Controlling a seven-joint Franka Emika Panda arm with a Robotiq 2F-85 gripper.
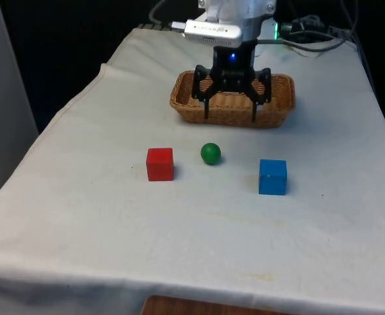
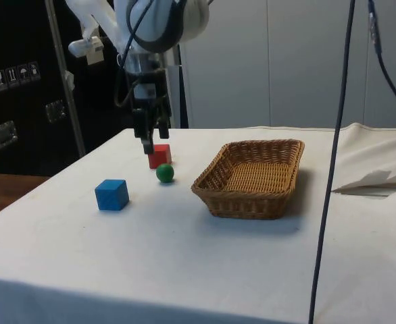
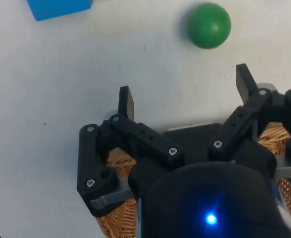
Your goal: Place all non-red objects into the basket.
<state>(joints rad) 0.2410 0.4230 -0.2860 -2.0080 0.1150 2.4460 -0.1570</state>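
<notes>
A green ball (image 1: 210,153) lies on the white cloth between a red cube (image 1: 159,163) and a blue cube (image 1: 272,176). Behind them stands a woven basket (image 1: 281,111) with nothing in it. My gripper (image 1: 230,117) hangs open and holds nothing, above the cloth between the basket's front wall and the row of objects. From the side, the gripper (image 2: 154,138) is above the red cube (image 2: 160,156), with the green ball (image 2: 165,173) and blue cube (image 2: 111,194) nearer the camera. The wrist view shows the gripper (image 3: 185,91) spread wide, with the ball (image 3: 208,26) and blue cube (image 3: 61,7) beyond its fingertips.
The basket (image 2: 252,179) sits near the table's middle. Black cables (image 2: 333,135) hang down beside it in the side view. A fold of cloth (image 2: 380,179) lies beyond the basket. Bare cloth surrounds the three objects.
</notes>
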